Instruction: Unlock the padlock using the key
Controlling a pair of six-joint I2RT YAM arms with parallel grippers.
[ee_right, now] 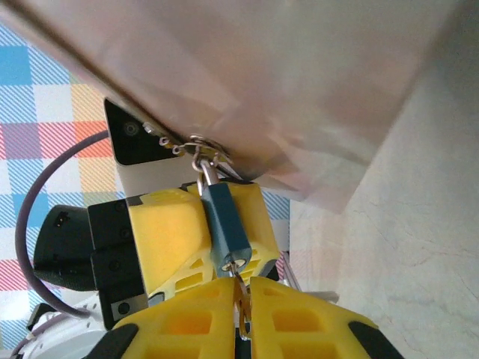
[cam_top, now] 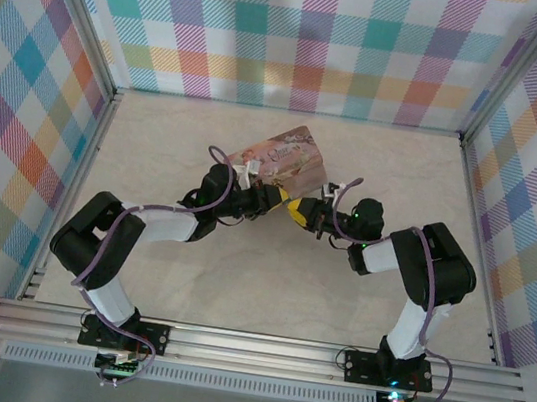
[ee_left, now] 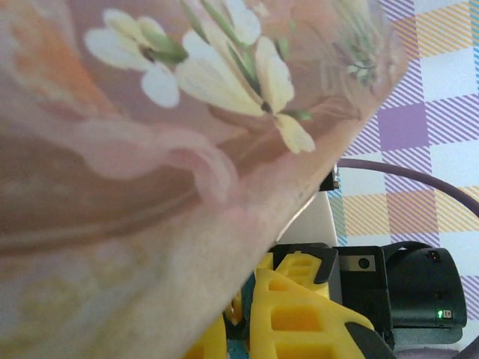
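The padlock [ee_right: 227, 224], a tiny dark-grey block, hangs by its shackle from the hasp [ee_right: 198, 142] of the pink flowered tin [cam_top: 285, 158]. In the right wrist view the left gripper's yellow fingers [ee_right: 166, 232] press against both sides of the padlock. My right gripper [ee_right: 243, 288] is opening around the small metal key [ee_right: 244, 307], whose tip is in the keyhole on the padlock's bottom face. In the top view the left gripper [cam_top: 271, 199] and right gripper [cam_top: 300, 213] meet just in front of the tin. The tin [ee_left: 150, 149] hides most of the left gripper [ee_left: 241, 308] in its own wrist view.
The tin is held tilted in the air near the middle of the pale marbled table [cam_top: 266, 282]. Plaid walls [cam_top: 303, 34] close in the back and both sides. A metal rail [cam_top: 257, 346] runs along the near edge by the arm bases.
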